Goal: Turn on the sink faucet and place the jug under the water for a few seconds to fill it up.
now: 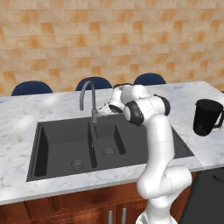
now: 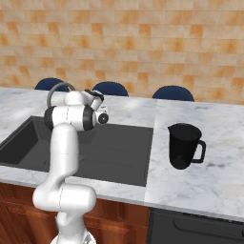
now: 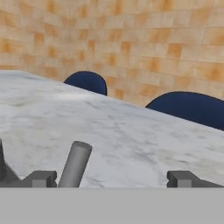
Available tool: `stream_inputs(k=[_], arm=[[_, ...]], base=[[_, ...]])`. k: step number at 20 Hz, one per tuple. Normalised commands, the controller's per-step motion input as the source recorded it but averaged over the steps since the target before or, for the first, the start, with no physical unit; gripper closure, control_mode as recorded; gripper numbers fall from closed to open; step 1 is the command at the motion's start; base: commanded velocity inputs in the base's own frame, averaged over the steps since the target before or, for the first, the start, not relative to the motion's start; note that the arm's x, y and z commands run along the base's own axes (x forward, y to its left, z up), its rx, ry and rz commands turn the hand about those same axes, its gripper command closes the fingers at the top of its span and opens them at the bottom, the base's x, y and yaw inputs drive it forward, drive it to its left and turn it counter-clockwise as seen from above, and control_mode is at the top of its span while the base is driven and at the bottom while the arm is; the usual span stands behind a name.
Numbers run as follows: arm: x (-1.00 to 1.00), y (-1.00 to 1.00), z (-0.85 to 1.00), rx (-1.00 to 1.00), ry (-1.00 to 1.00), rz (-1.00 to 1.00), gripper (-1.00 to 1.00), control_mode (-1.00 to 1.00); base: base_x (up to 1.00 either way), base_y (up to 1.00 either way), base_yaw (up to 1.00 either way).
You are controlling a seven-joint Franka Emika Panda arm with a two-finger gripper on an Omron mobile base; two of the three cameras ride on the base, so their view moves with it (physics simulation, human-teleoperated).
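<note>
Marble counter (image 1: 26,113) was shown with the gripper (image 3: 111,178) spread wide beside the sink faucet (image 1: 89,97) lever (image 3: 75,164), while the jug (image 2: 184,145) (judged rigid, light, best gripped by its handle) stood right of the sink (image 1: 65,144).

In the right base view the arm hides most of the sink faucet (image 2: 58,88) and part of the sink (image 2: 119,147), while the jug (image 1: 207,117) is cut by the left base view's right edge.
</note>
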Motion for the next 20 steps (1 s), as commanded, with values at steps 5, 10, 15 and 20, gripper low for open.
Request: stream_inputs(k=[5,10,15,20], arm=[[0.25,0.01,-0.07,0.00,0.00,-0.06,-1.00,-1.00],[0.16,-0.38,-0.15,-0.01,0.03,-0.10,-1.00,-1.00],[0.13,-0.88,-0.25,-0.03,0.10,-0.13,-1.00,-1.00],[0.08,-1.00,-0.22,-0.02,0.12,-0.13,-1.00,-1.00]], base=[[0.00,0.00,0.00],[0.00,0.00,0.00],[0.00,0.00,0.00],[0.00,0.00,0.00]])
